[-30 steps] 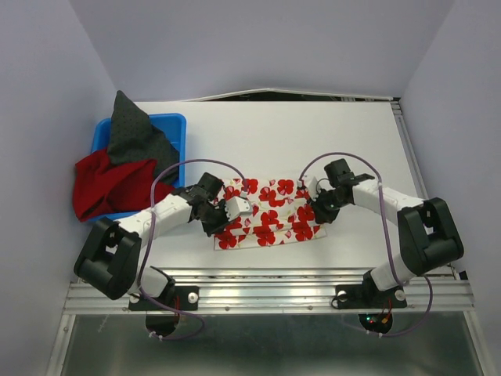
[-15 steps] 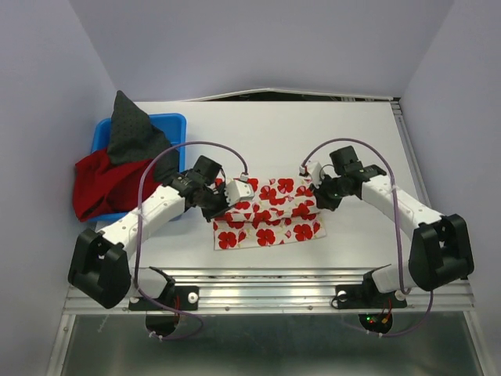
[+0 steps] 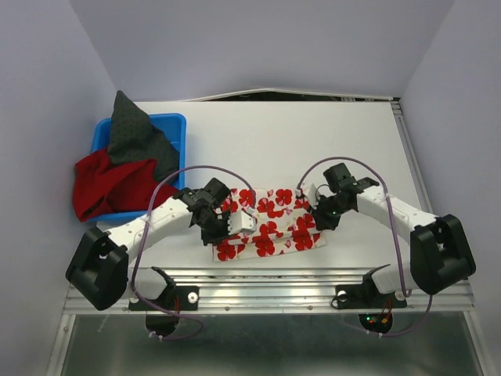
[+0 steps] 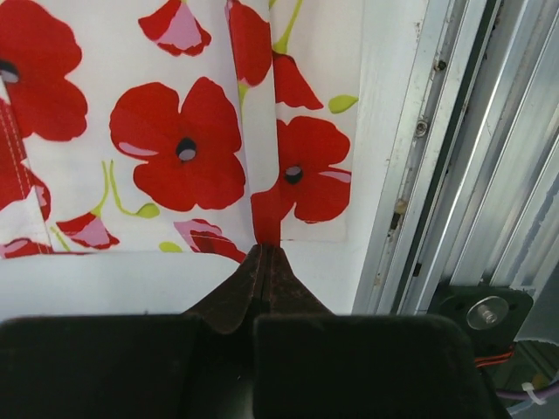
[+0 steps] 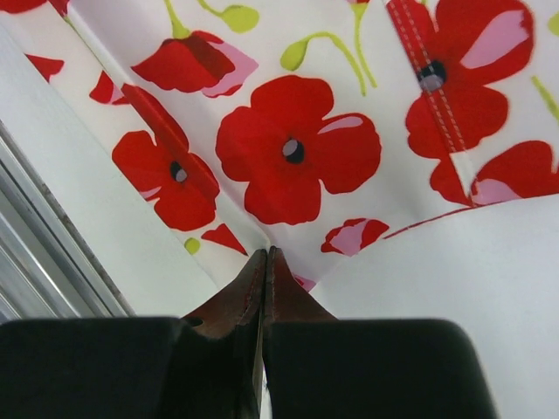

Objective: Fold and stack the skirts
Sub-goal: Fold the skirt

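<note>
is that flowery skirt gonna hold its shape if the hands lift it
Probably floppy: the poppy-print skirt creases sharply where the left hand pinches it, so unheld parts should sag. Likely light, as its thin layers lie flat on the table. It would probably slide easily on that smooth white top.

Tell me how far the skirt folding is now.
Done: nothing stacked yet. In hand: the white cloth skirt with red flowers, partly folded, pinched by the left gripper and right gripper. Left: the deep-red cloth skirt and dark grey cloth skirt, heaped in and over the blue plastic bin.
</note>
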You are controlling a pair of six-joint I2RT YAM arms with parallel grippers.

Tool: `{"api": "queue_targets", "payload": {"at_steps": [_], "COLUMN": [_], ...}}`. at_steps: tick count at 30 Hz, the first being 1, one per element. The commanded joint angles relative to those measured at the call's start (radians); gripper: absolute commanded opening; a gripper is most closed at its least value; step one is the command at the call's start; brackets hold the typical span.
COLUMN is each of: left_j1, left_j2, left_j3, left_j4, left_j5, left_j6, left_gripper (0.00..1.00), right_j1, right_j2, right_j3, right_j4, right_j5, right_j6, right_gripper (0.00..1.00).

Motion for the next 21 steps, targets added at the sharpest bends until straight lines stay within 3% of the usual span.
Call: {"api": "queue_targets", "payload": {"at_steps": [1, 3, 4, 5, 7, 13, 17, 21], "left_j1": [-0.032, -0.037, -0.04, -0.04, -0.04, -0.023, 0.012, 0.02], "left_j2": [0.035, 0.044, 0.041, 0.034, -0.003, -0.074, -0.069, -0.009], "left_j3": [-0.046, -0.049, -0.048, -0.042, -0.022, 0.063, 0.06, 0.044], "left_j4": [0.0, 0.018, 0.022, 0.016, -0.004, -0.057, 0.041, 0.159], "left_j5": [-0.04, -0.045, -0.042, -0.04, -0.031, 0.006, 0.035, -0.067], "left_j6": [0.001, -0.011, -0.013, -0.013, -0.016, -0.043, -0.153, -0.247], "left_gripper": [0.0, 0.05, 0.21, 0.28, 0.4, 0.44, 0.43, 0.39], "right_j1": [0.027, 0.048, 0.049, 0.049, 0.049, 0.049, 0.049, 0.049], "right_j2": [0.009, -0.004, -0.01, -0.017, -0.047, -0.054, 0.069, 0.248], "right_j3": [-0.046, -0.063, -0.061, -0.04, -0.003, 0.248, 0.376, 0.411], "right_j4": [0.018, 0.006, -0.008, -0.043, -0.086, -0.094, -0.031, 0.085], "right_j5": [-0.002, -0.012, -0.019, -0.025, -0.025, -0.035, -0.088, -0.051], "right_j6": [-0.023, -0.036, -0.042, -0.043, -0.03, 0.082, 0.141, 0.202], "right_gripper": [0.01, 0.13, 0.2, 0.42, 0.62, 0.65, 0.61, 0.49]}}
